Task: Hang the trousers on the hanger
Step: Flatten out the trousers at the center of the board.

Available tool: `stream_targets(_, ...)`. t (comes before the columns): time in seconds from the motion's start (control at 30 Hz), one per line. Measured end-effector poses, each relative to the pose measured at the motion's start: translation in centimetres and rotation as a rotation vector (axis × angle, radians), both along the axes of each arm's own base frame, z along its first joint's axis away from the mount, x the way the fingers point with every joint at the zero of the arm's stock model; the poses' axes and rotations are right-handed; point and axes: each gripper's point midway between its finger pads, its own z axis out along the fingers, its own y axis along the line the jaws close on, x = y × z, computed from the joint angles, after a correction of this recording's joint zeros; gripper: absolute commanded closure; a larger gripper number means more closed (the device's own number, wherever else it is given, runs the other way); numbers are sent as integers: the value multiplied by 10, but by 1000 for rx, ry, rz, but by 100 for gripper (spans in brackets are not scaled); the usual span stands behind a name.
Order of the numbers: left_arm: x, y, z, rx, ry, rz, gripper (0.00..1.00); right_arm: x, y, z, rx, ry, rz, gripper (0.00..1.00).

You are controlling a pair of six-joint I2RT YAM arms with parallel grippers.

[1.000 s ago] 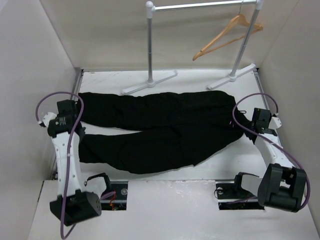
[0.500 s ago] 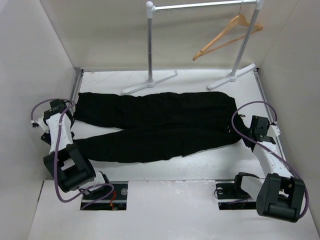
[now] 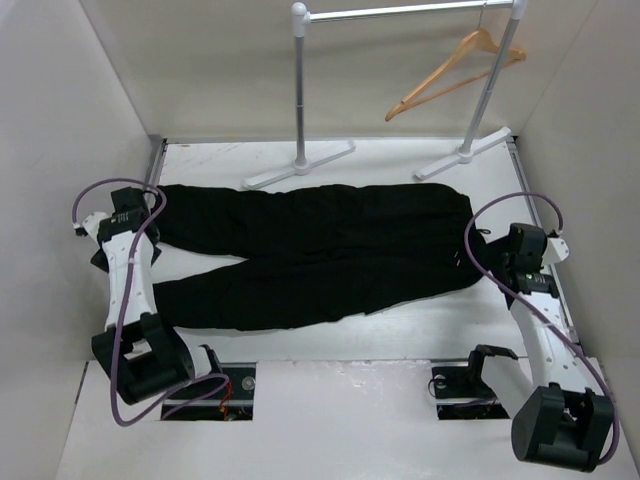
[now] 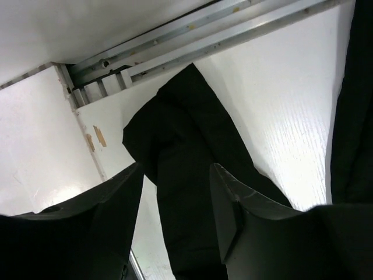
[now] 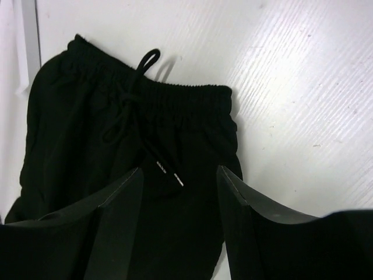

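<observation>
The black trousers (image 3: 320, 255) lie flat across the white table, waist at the right, both legs running left. A leg end (image 4: 180, 146) shows under my left gripper (image 4: 176, 169), which stands open above it at the table's left side (image 3: 125, 215). At the right side (image 3: 520, 248), my right gripper (image 5: 179, 170) is open just over the waistband and drawstring (image 5: 169, 111), with no cloth pinched between its fingers. The wooden hanger (image 3: 455, 70) hangs tilted from the rail at the back right, far from both grippers.
The silver clothes rail (image 3: 400, 12) stands at the back on two posts with feet (image 3: 298, 165) (image 3: 465, 152) on the table. White walls close in the left, right and back. A metal channel (image 4: 192, 44) runs along the table's left edge.
Both grippers have opened and let go of the trousers. The cloth, bulging toward the front a second ago, now lies stretched flat. Both wrists have shifted slightly away from it.
</observation>
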Motion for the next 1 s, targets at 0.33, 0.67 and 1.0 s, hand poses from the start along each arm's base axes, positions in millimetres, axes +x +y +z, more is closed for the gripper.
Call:
stream_targets(0.33, -5, -5, -49, -92, 52, 27, 43, 0, 45, -1, 27, 11, 214, 77)
stream_targets(0.67, 33, 8, -83, -182, -76, 92, 46, -10, 108, -10, 41, 37, 501, 60)
stream_targets(1.0, 33, 4, -123, -235, 4, 109, 72, -21, 123, -17, 43, 45, 575, 56)
